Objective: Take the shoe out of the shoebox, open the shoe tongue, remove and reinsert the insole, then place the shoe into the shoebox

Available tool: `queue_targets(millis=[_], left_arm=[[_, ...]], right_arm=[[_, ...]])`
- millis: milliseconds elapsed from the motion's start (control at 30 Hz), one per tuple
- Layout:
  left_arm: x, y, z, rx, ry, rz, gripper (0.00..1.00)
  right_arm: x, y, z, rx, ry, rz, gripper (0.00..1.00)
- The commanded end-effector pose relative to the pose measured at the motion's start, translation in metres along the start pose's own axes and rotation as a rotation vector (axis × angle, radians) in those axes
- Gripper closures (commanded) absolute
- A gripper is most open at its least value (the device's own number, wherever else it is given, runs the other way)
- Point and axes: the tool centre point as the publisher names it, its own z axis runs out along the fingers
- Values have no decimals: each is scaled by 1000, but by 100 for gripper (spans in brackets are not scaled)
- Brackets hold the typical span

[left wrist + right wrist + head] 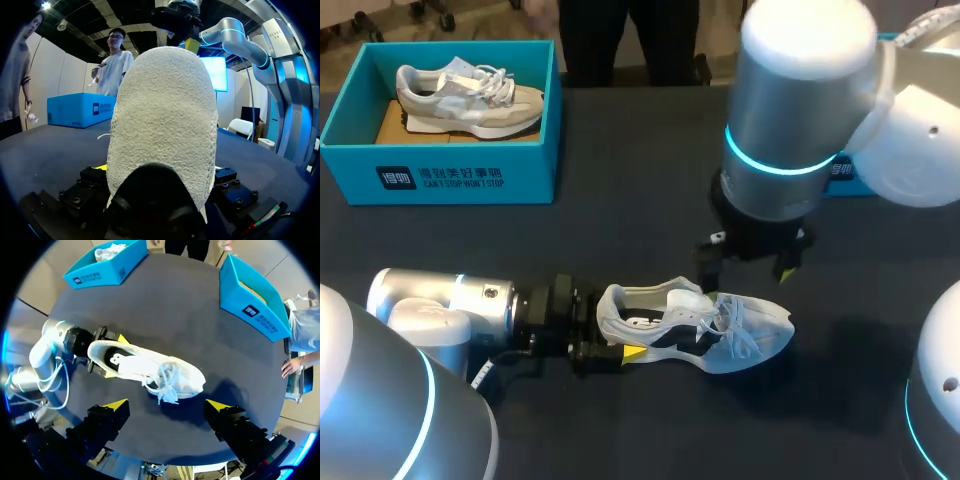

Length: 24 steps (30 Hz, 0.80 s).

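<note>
The silver left arm (450,305) enters from the lower left of the head view and lies almost level along the dark table (620,230). Its left gripper (610,345) is clamped on the heel of a white knit sneaker (720,325), with a yellow tip on either side of the heel.

The sneaker lies on the table at lower centre, outside any box. Its toe points right, its laces are loose and its collar gapes. The lining looks pale, and an insole can be made out inside.

Above the sneaker, the right arm (800,110) comes in from the upper right and points straight down. The right gripper (167,405) hangs over the laces with its fingers spread wide, touching nothing.

In the left wrist view the sneaker's heel (165,125) fills the space ahead of the fingers and hides nearly all of them.

At the head view's upper left, a teal cardboard shoebox (440,175) holds a grey-and-white trainer (470,100). A second teal box (840,175) at the right is almost wholly hidden behind the right arm.
</note>
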Motion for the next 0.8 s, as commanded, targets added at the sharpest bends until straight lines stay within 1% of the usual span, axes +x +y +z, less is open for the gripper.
queue_targets(millis=[33,100,433,500,633,700,800], left_arm=[[0,0,0,0,-1,1,100],[0,0,0,0,-1,1,100],[0,0,0,0,-1,1,100],[0,0,0,0,-1,1,100],[0,0,0,0,-1,1,100],[0,0,0,0,-1,1,100],[0,0,0,0,-1,1,100]], right_arm=[[50,23,12,52,-130,49,0],[54,25,15,72,-161,88,0],[54,25,15,72,-161,88,0],[59,27,22,81,-161,96,0],[72,32,29,84,-215,113,0],[73,34,32,83,-218,120,0],[72,35,38,57,-220,136,0]])
